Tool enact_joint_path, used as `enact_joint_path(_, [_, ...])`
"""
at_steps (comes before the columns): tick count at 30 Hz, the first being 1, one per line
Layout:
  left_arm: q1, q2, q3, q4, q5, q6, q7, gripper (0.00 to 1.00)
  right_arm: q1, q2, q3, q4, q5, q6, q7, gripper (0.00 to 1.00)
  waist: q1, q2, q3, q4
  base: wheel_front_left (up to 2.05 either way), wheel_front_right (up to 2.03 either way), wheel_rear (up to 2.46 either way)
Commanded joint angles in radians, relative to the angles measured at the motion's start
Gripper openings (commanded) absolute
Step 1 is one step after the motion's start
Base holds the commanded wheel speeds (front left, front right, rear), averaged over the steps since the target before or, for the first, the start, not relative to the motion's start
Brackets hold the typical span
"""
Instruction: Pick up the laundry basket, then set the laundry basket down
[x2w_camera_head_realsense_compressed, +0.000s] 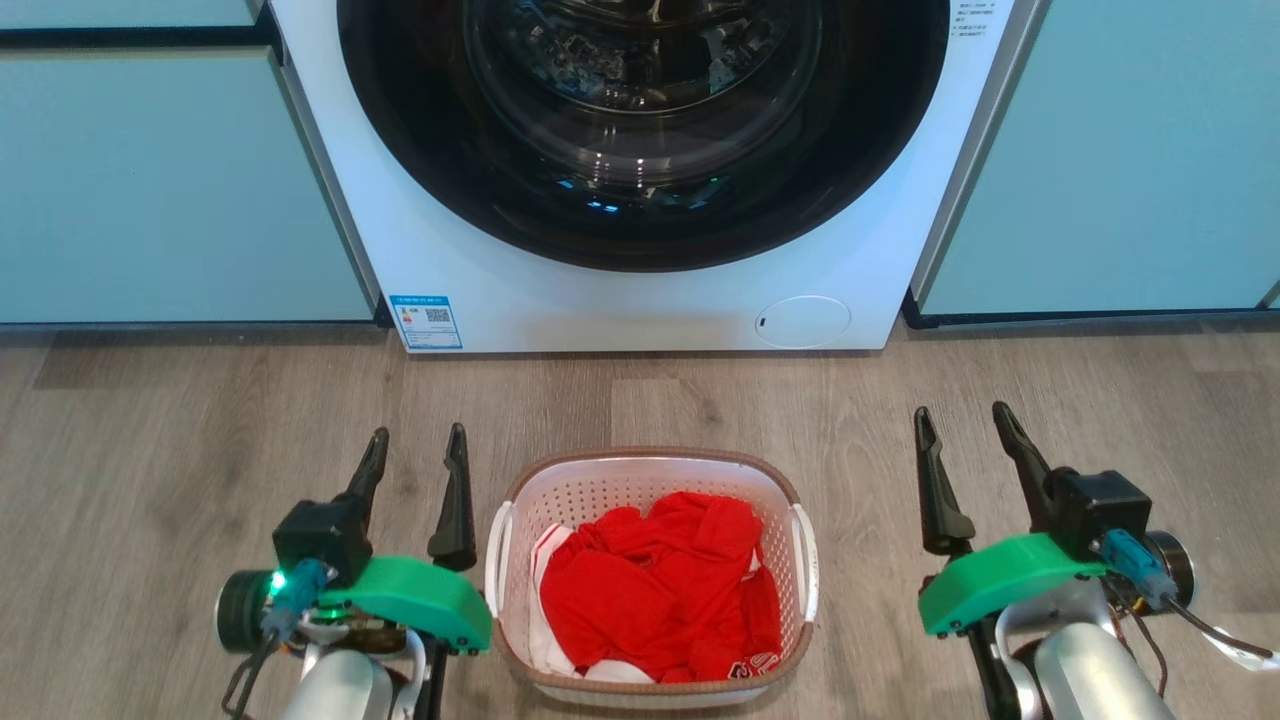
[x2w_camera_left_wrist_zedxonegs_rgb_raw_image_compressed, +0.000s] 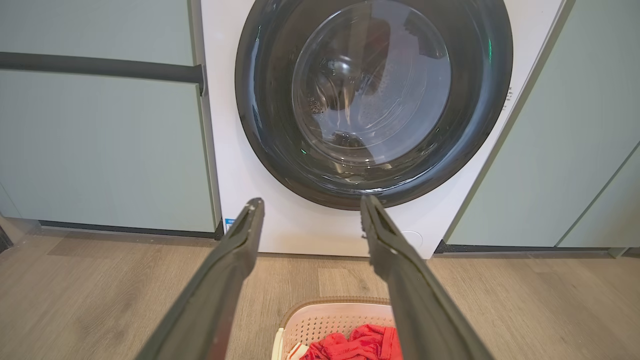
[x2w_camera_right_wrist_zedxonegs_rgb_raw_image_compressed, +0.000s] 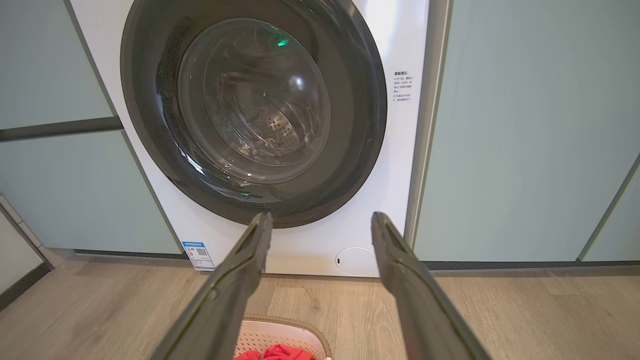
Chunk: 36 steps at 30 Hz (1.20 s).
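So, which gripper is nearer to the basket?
Left. The left gripper is close beside the basket; the right gripper stands farther off on the other side, with floor between.

Home laundry nook: washing machine (x2w_camera_head_realsense_compressed: 640, 170) between pale cabinets (x2w_camera_head_realsense_compressed: 170, 180), wood floor (x2w_camera_head_realsense_compressed: 180, 440)

Red clothes (x2w_camera_head_realsense_compressed: 650, 590) hide the laundry basket's (x2w_camera_head_realsense_compressed: 600, 485) floor; the washing machine's (x2w_camera_head_realsense_compressed: 620, 310) top is cropped, and its label (x2w_camera_head_realsense_compressed: 426, 321) is too small to read.
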Motion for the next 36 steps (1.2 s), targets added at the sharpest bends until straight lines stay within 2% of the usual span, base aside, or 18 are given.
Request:
enact_joint_path(1, [-0.039, -0.002, 0.036, -0.026, -0.003, -0.005, -0.008, 1.00, -0.021, 0.007, 0.015, -0.027, -0.005, 0.007, -0.009, 1.00, 0.0001, 0.0000, 0.000, 0.001, 0.00, 0.00, 0.00])
enact_joint_path(25, [-0.038, -0.002, 0.040, -0.035, -0.045, -0.024, -0.008, 1.00, -0.024, 0.007, 0.020, -0.023, -0.005, 0.007, -0.009, 1.00, 0.0001, 0.0000, -0.002, -0.004, 0.00, 0.00, 0.00])
enact_joint_path(26, [0.000, 0.000, 0.009, -0.001, -0.045, -0.025, 0.000, 0.00, 0.000, 0.000, 0.001, 0.004, 0.000, 0.000, 0.000, 0.00, 0.0001, 0.0000, -0.002, -0.004, 0.00, 0.00, 0.00])
enact_joint_path(30, [0.022, 0.001, 0.008, 0.046, -0.050, -0.027, 0.006, 0.00, 0.017, 0.000, 0.008, 0.053, 0.006, 0.000, 0.001, 0.00, 0.0002, 0.0000, -0.002, -0.005, 0.00, 0.00, 0.00])
enact_joint_path(36, [0.019, 0.003, 0.023, 0.043, -0.115, -0.035, 0.021, 0.00, 0.016, -0.004, 0.000, 0.050, 0.077, 0.000, 0.014, 0.00, 0.0002, 0.0000, 0.000, -0.006, 0.00, 0.00, 0.00])
